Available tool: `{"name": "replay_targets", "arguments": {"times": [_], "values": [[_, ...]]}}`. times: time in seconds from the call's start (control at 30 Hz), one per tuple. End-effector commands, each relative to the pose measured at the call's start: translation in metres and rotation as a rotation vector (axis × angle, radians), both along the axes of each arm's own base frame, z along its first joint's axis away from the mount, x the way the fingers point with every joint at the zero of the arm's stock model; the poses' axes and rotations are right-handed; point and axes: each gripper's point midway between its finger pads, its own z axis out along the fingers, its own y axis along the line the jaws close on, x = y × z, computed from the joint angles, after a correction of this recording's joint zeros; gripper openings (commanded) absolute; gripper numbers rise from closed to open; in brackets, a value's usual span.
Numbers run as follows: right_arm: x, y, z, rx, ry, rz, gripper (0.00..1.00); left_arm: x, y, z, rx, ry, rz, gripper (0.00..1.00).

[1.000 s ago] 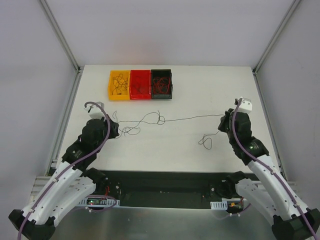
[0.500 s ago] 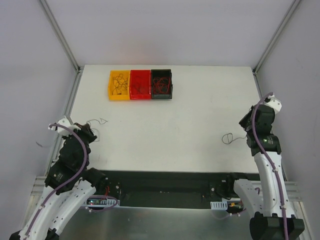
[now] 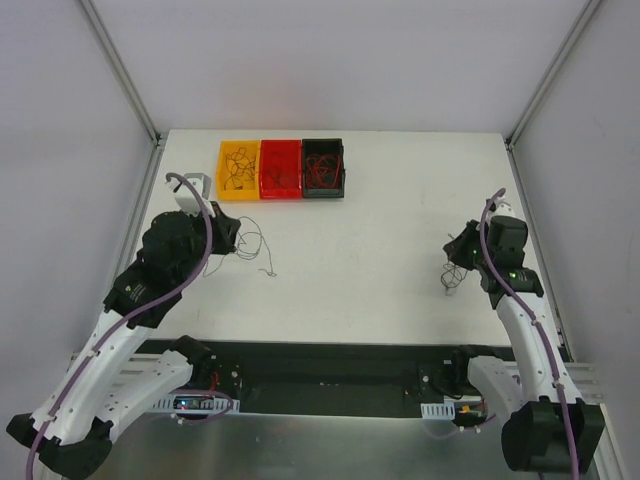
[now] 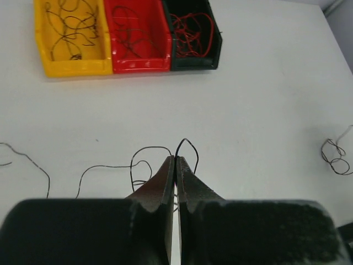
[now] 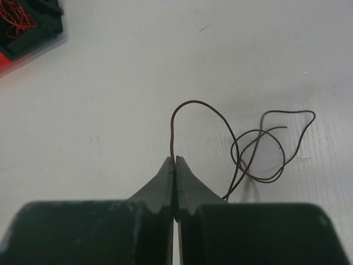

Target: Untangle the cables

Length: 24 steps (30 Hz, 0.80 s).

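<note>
Left hand (image 4: 175, 160) was pinched tight on a thin black cable (image 4: 186, 144). A small loop of it poked out just past the fingertips, and the rest trailed off to that hand's left, curling loosely on the white counter (image 3: 380, 200). Well ahead of that hand and a bit to its left sat three bins side by side: yellow bin (image 4: 77, 67), red bin (image 4: 140, 64), black bin (image 4: 193, 62), each with thin wires inside.

Right hand (image 5: 175, 161) was clamped on a brown cable (image 5: 190, 105) – it arched up from the tips and dropped to the hand's right, where it lay in a couple of overlapping coils. Both hands were far apart, each with its own cable.
</note>
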Motion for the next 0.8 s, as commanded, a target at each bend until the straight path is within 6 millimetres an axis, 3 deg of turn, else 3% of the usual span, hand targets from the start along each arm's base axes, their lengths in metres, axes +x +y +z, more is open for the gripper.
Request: {"name": "replay_targets", "arguments": {"times": [0.0,0.17,0.23,0.3,0.4,0.57,0.63,0.77], "values": [[0.011,0.011,0.008,0.039,-0.063,0.049,0.0,-0.007,-0.037,0.029,-0.123,-0.019,-0.176,0.0],[0.012,0.006,-0.005,0.023,-0.052,0.026,0.0,-0.004,-0.043,-0.002,-0.131,0.066,-0.174,0.0],[0.013,0.005,-0.01,0.022,-0.044,0.024,0.0,-0.002,-0.035,-0.018,-0.103,0.082,-0.131,0.02],[0.016,0.007,-0.012,0.03,-0.047,0.031,0.0,0.002,-0.022,-0.034,-0.065,0.092,-0.059,0.12],[0.019,0.013,-0.017,0.06,-0.039,0.044,0.0,0.007,-0.011,-0.051,-0.029,0.12,0.006,0.13],[0.022,0.017,-0.028,0.089,-0.017,0.051,0.0,0.017,0.004,-0.06,-0.037,0.15,0.104,0.19],[0.023,0.018,-0.03,0.097,-0.017,0.052,0.0,0.022,0.009,-0.062,-0.036,0.163,0.129,0.4],[0.022,0.022,-0.035,0.115,-0.012,0.066,0.0,0.034,0.017,-0.08,-0.005,0.236,0.157,0.94]]}}
